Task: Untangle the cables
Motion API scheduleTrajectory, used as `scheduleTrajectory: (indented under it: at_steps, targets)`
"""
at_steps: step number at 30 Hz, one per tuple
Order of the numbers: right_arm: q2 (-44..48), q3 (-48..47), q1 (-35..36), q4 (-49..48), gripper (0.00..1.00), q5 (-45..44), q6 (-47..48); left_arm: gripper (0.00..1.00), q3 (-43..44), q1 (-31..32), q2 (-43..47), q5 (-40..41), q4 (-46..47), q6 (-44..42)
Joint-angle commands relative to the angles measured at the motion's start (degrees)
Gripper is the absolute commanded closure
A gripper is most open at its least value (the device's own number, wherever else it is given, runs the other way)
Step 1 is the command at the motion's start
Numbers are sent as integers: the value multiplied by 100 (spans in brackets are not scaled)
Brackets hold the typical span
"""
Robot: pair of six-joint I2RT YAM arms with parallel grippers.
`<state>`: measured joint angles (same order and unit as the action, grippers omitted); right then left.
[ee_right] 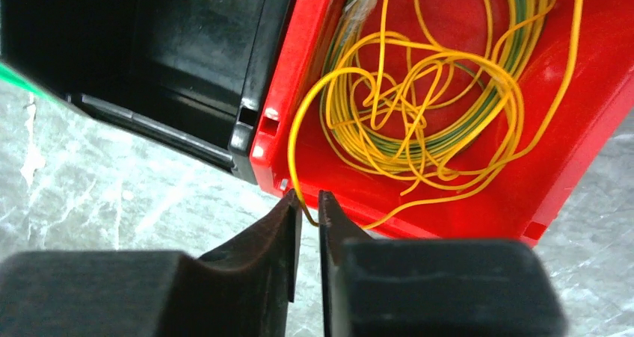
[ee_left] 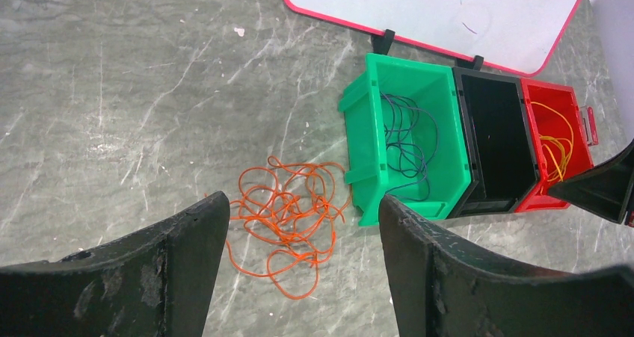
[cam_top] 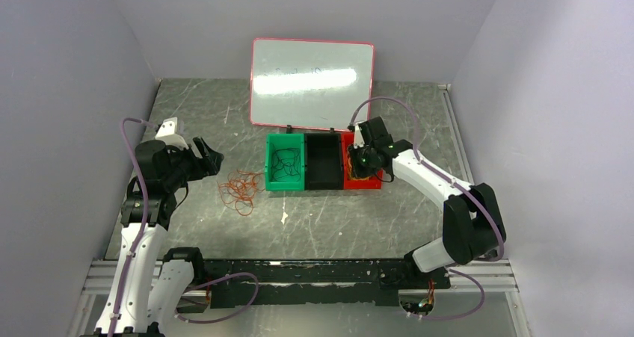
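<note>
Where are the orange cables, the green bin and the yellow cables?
orange cables [ee_left: 288,216]: left wrist view, middle of the tangle.
green bin [ee_left: 364,149]: left wrist view, outer side wall.
yellow cables [ee_right: 410,104]: right wrist view, middle of the tangle.

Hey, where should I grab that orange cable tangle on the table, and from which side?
Likely the lone loop on the near edge of the orange cable tangle, from straight above: it lies flat on the table, clear of the knotted middle and away from the green bin.

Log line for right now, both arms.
left: jaws open, empty, facing orange cables | right: jaws nearly shut, yellow cable between, at red bin rim
</note>
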<state>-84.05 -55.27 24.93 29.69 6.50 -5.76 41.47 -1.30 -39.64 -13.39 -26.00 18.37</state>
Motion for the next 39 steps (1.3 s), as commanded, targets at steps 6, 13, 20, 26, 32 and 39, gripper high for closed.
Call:
scheduleTrajectory:
  at_steps: [6,13,20,26,32,39]
  targets:
    - [-167,-98,-67,-498,98,-425,-86,23,76,-55,56,-44,56,-65]
    - [-757,-395,-283,-971,100,-222,-14,23,77,-55,61,-19,51,-62]
    - [-1238,-469,-356,-1356,100,-48,-48,22,144,-55,-6,-102,46,-70]
    - [-1293,-475,-373,-1373,92,-119,-10,21,159,-55,-49,-104,51,-62]
    - [-834,-684,-375,-1121,76,-160,54,14,221,-55,3,-39,113,20]
    - [-318,-965,-375,-611,65,-306,134,11,274,-55,-98,-63,229,101]
